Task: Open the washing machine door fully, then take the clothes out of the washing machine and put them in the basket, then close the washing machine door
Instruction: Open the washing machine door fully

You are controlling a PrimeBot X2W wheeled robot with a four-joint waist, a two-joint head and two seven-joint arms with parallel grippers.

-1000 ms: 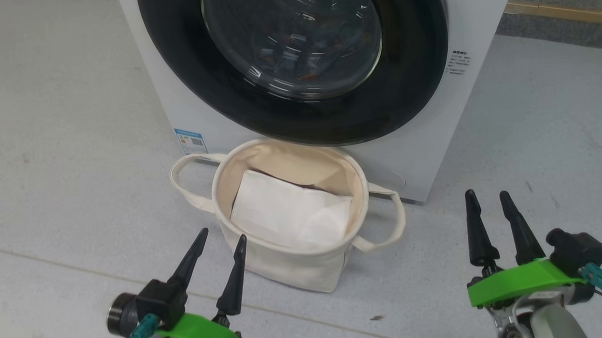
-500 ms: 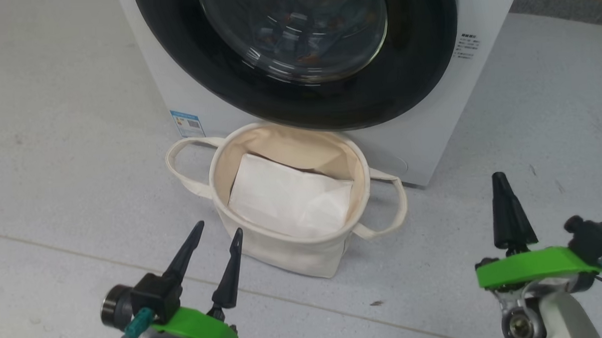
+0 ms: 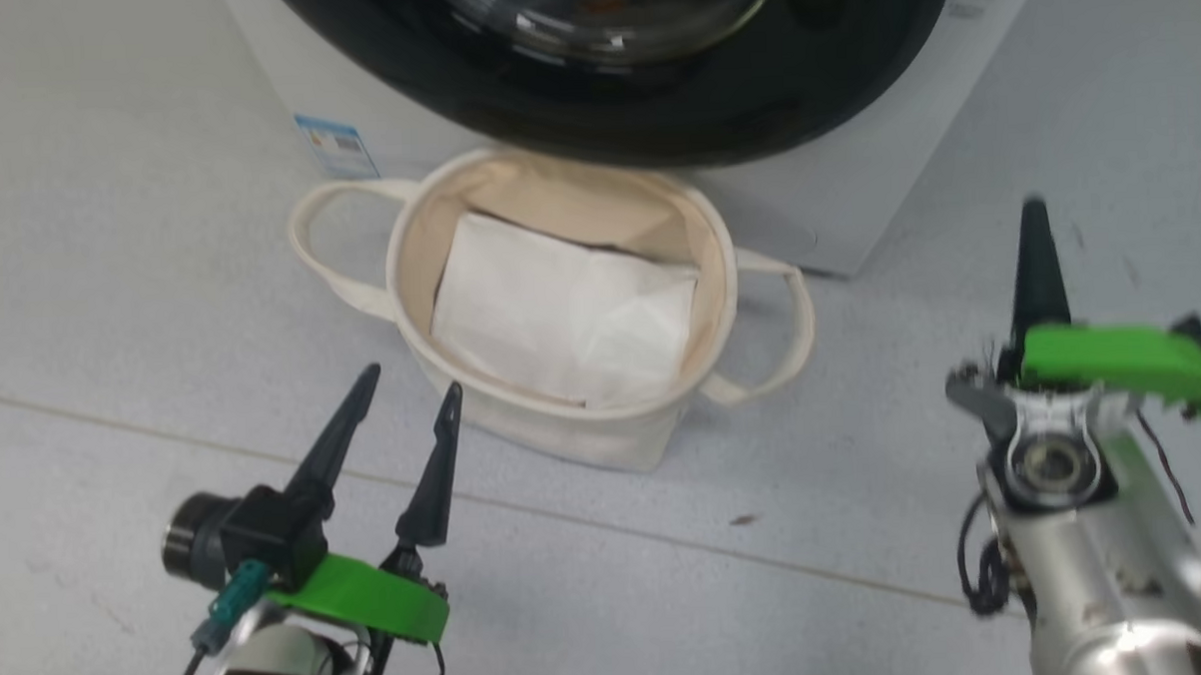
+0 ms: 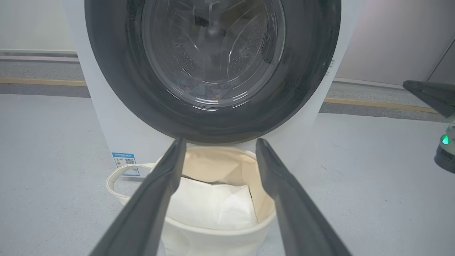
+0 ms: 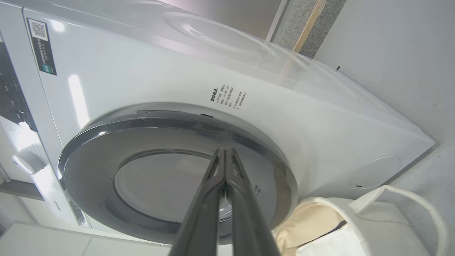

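The washing machine [image 3: 860, 184] stands at the top of the head view, and its door [image 3: 653, 116] with the glossy black rim lies closed against its front. Through the glass in the left wrist view, dark blue clothes [image 4: 202, 87] lie low in the drum. The cream basket [image 3: 564, 434] sits on the floor right below the door. My left gripper [image 3: 412, 379] is open, low and just in front of the basket [image 4: 213, 241]. My right gripper [image 3: 1034, 210] is shut on nothing, out to the basket's right. In the right wrist view its joined tips [image 5: 224, 150] point at the door [image 5: 106, 170].
A plain white sheet [image 3: 560, 319] lies folded inside the basket. Grey floor [image 3: 108, 245] spreads around the machine, with a seam line crossing in front of the basket. A wall with a yellow strip [image 4: 373, 103] runs behind the machine.
My right gripper has shut its fingers, rolled at the wrist and edged forward. The head camera has shifted, so the machine and basket sit higher in view. The left gripper has stayed open.
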